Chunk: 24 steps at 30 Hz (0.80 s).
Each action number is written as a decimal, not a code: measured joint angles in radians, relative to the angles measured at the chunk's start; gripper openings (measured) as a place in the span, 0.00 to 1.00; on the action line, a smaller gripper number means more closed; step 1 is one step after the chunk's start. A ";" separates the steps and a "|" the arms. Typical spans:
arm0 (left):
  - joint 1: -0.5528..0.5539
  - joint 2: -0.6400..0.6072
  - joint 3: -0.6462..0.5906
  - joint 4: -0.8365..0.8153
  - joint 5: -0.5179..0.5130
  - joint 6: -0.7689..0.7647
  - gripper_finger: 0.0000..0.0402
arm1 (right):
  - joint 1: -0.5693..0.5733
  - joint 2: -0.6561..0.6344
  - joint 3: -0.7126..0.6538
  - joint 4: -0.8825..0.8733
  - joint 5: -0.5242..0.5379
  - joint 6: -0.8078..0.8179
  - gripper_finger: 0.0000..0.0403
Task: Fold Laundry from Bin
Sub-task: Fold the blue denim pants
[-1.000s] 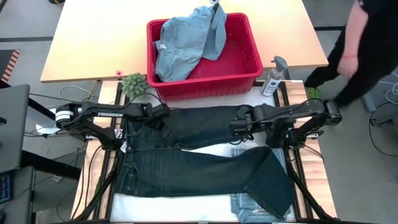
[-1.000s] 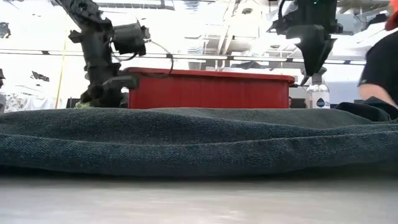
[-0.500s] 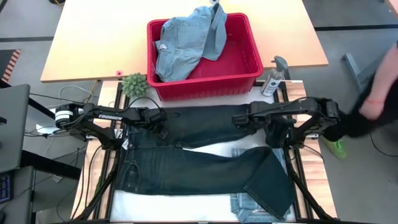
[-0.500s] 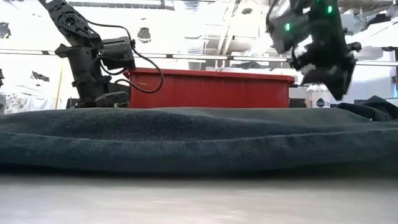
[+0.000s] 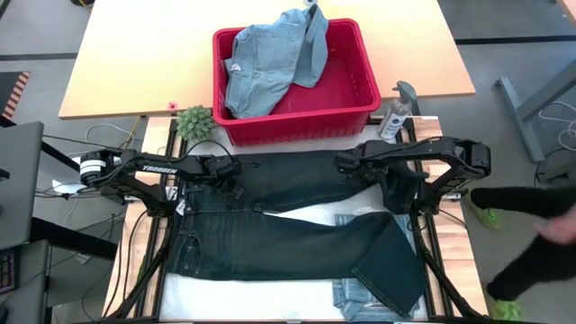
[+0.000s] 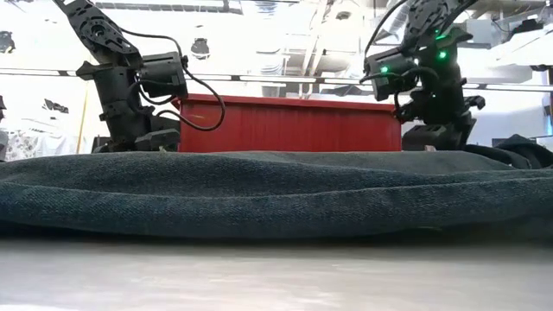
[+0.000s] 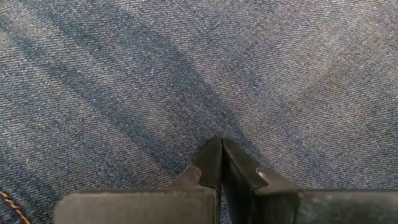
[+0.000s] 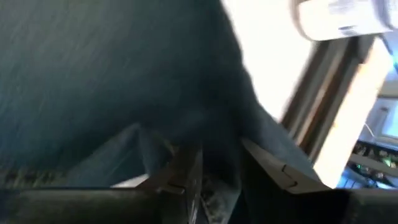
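Treat the task as early: the dark trousers (image 5: 288, 229) lie spread, not yet folded, on the surface, the left end effector (image 5: 232, 171) pinched shut and the right end effector (image 5: 345, 166) partly open on them, light denim (image 5: 270, 58) waiting in the red bin (image 5: 360, 94).

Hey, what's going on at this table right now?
A two-armed robot is folding laundry. Dark jeans lie spread flat on the table in front of a red bin, which holds a light blue denim piece. The left tool is shut and pressed down on the jeans near the waist. The right tool is down at the upper leg's edge, fingers partly apart with fabric between them. A person's legs pass on the right.
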 joint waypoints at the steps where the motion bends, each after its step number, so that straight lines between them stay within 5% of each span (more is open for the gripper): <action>1: 0.000 0.000 0.000 0.000 0.000 0.000 0.00 | 0.004 0.000 -0.004 0.000 -0.026 -0.026 0.31; 13: 0.000 0.000 0.000 0.000 -0.012 0.003 0.00 | 0.123 0.000 -0.060 -0.213 -0.265 -0.187 0.31; 24: 0.000 0.000 0.000 -0.006 -0.016 0.010 0.00 | 0.207 0.000 -0.148 -0.105 -0.384 -0.310 0.31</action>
